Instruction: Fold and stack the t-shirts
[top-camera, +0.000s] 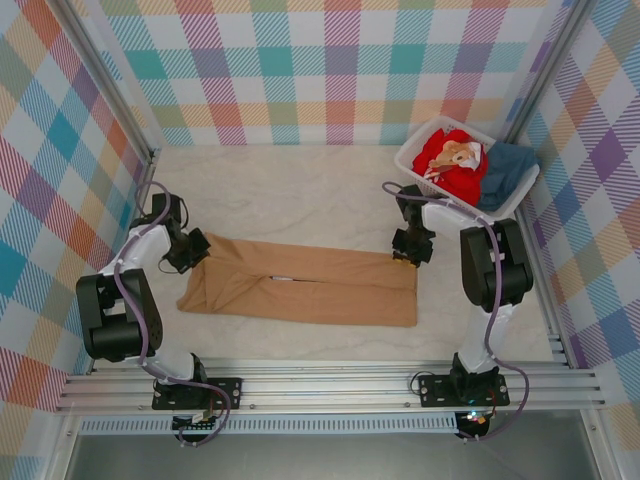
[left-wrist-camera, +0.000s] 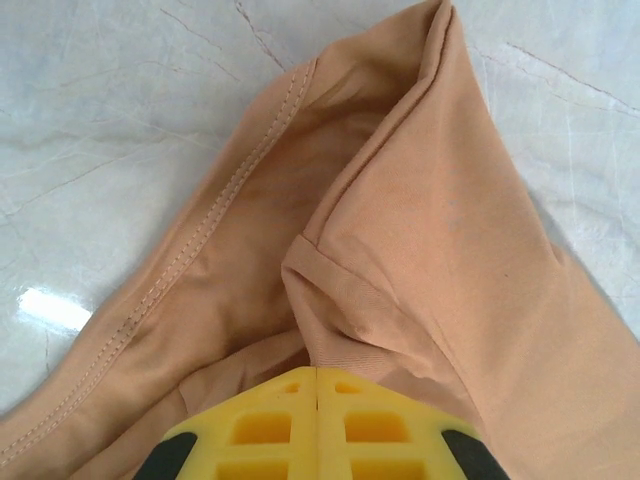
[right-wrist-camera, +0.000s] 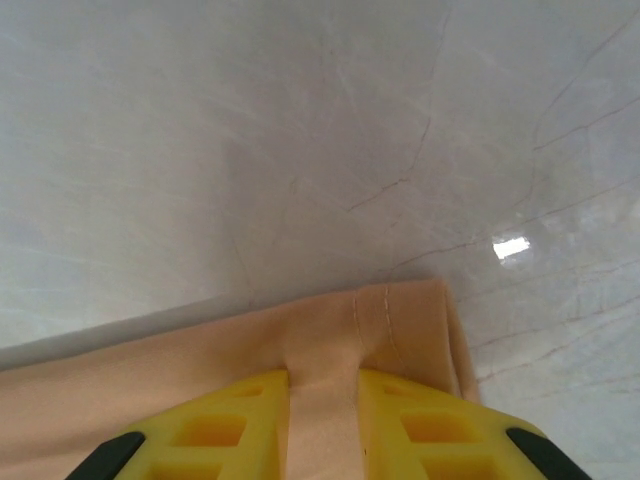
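Note:
The tan-brown t-shirt (top-camera: 300, 290) lies folded into a long band across the middle of the table. My left gripper (top-camera: 195, 250) is at its left end, shut above a bunched fold of the tan cloth (left-wrist-camera: 430, 230), with the yellow fingertips (left-wrist-camera: 317, 372) pressed together. My right gripper (top-camera: 410, 255) is at the shirt's far right corner, part open at the stitched hem (right-wrist-camera: 400, 320), and a strip of cloth runs between its yellow fingers (right-wrist-camera: 323, 385). A red printed t-shirt (top-camera: 450, 165) and a dark teal t-shirt (top-camera: 505, 170) lie in the basket.
The white slatted basket (top-camera: 415, 165) stands at the back right corner, just behind the right arm. Checked walls close in the table on three sides. The pale table top (top-camera: 300, 190) stretches behind the shirt.

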